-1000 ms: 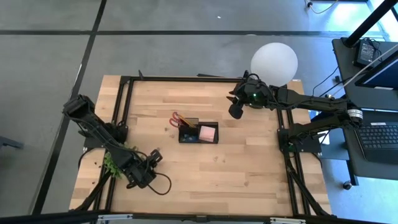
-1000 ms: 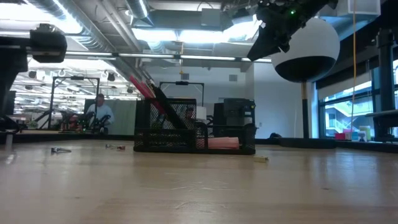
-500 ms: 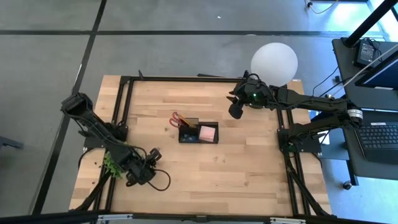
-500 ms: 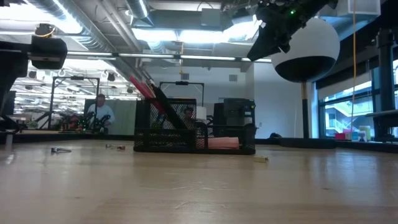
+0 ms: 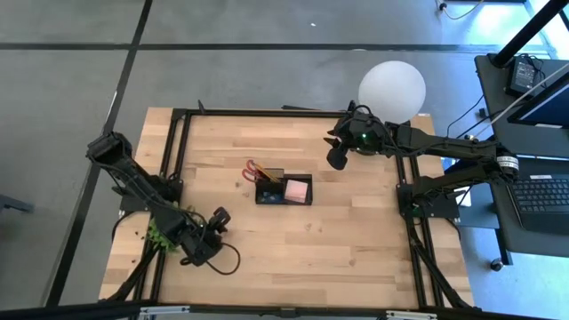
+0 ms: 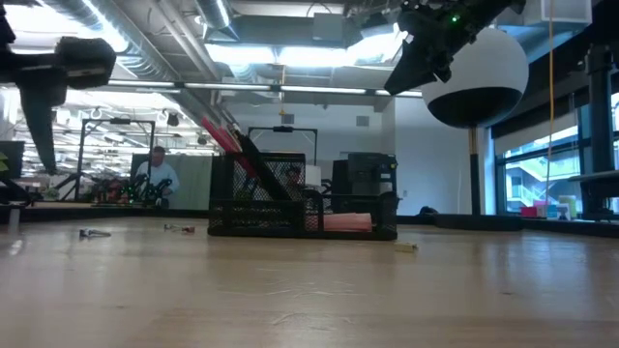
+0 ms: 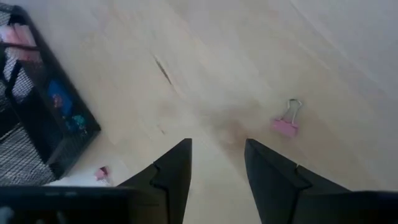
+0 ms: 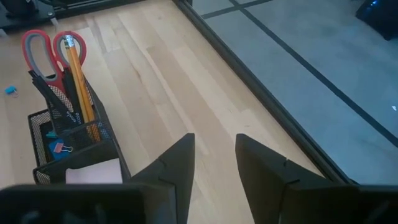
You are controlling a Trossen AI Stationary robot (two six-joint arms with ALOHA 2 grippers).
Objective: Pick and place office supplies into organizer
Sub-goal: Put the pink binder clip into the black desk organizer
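most of the job looks done. the organizer (image 5: 284,190) sits near the middle of the desk (image 5: 356,240), already holding the red-handled scissors (image 8: 46,53) and pencils (image 8: 79,81) upright in its tall cup, the pink sticky-note pad (image 5: 298,189) in a side compartment, and a small clip (image 8: 57,148) in a low compartment.

what is left seems to be small loose pieces on the bare wood: a pink binder clip (image 7: 285,122) lies just ahead of the left tool (image 7: 217,163), whose fingers stand apart and empty, near the desk's front left. that clip is probably the next pick.

the right tool (image 8: 214,162) waits raised near the far right of the desk, fingers apart, holding nothing.
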